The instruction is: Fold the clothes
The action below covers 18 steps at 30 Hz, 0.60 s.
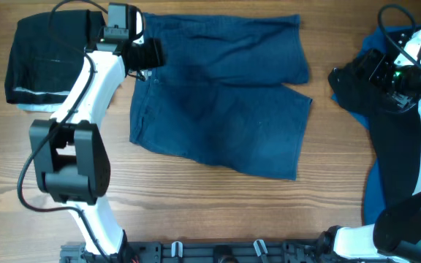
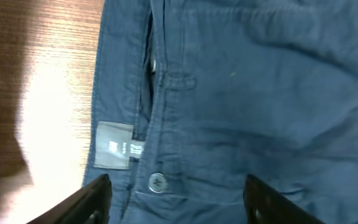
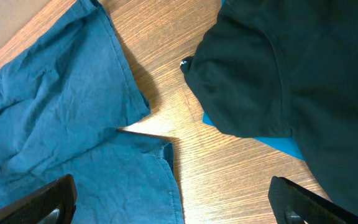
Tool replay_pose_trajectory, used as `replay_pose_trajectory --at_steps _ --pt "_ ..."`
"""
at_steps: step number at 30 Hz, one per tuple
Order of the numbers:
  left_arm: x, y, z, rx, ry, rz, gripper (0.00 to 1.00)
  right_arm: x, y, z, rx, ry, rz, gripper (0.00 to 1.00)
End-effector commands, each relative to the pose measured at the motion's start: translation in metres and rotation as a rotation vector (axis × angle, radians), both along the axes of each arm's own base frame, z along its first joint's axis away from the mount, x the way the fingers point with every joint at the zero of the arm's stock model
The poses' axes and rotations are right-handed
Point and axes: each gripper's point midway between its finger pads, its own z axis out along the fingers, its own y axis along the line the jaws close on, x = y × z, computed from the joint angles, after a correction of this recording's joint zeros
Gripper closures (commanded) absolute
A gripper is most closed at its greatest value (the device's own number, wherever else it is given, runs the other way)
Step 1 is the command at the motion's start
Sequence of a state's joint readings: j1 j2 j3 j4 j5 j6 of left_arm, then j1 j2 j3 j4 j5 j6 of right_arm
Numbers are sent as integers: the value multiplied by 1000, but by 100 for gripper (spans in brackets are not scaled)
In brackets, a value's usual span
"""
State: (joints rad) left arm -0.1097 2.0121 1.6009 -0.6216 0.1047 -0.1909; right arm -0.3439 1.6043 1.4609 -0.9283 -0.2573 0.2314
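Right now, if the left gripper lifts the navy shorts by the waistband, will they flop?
Probably flop: the navy shorts lie thin and wrinkled, so the legs would likely dangle. Pushed across the wooden table, they would probably bunch rather than slide.

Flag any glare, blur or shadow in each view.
Overhead: sharp, with even light across the shorts. Left wrist: glare washes out the table, and the label print is too soft to read. Right wrist: a dark shadow lies on the wood between the shorts' legs, the black garment shows little detail, and the fingers are out of focus.
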Motion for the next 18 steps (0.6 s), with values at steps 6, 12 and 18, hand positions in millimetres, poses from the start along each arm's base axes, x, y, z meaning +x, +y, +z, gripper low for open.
replay_pose_trajectory --at_steps 6,12,18 --pt "-10 -10 -52 -56 112 -110 22 -1 -2 -6 0 17 -12 0" --pt "-14 -11 -87 -58 176 -111 16 -1 -2 -6 0 17 -11 0" --pt "-15 -12 -90 -59 182 -111 12 -1 -2 -6 0 17 -11 0"
